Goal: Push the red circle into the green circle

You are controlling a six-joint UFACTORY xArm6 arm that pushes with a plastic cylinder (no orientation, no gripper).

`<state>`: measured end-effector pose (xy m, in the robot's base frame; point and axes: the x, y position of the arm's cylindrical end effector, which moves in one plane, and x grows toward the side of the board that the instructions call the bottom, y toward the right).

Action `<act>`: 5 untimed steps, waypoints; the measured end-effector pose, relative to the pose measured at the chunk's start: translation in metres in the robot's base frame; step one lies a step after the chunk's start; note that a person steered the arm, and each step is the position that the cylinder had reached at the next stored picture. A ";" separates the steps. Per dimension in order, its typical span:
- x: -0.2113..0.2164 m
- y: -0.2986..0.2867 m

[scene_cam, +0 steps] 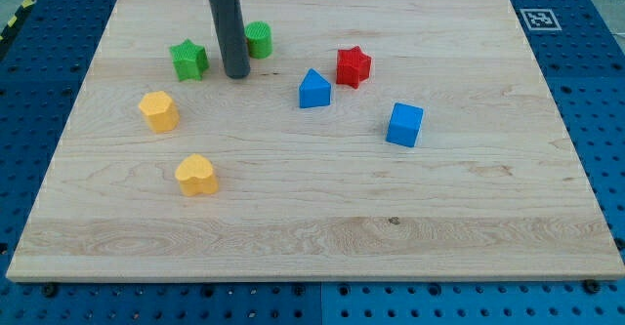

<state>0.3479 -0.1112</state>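
1. My tip [236, 75] rests on the wooden board [312, 237] between the green star [188, 60] at its 9 o'clock and the green circle [259, 39] at its 1 o'clock — close to both, touching neither as far as I can tell.
2. The arm ends in a plain rod: no hand to spread, press together or pinch, and it holds nothing.
3. No round red block shows; the only red piece is a red star [354, 66], well off at my tip's 3 o'clock.
4. A blue triangle [313, 89] sits just beside the red star at its 8 o'clock — a blue cube [404, 124] lies at its 5 o'clock.
5. A yellow hexagon [158, 110] and a yellow heart [196, 175] lie at my tip's 7 o'clock.
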 end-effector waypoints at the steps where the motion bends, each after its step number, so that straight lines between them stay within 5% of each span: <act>1: -0.021 -0.028; 3: -0.040 -0.049; 5: -0.025 0.038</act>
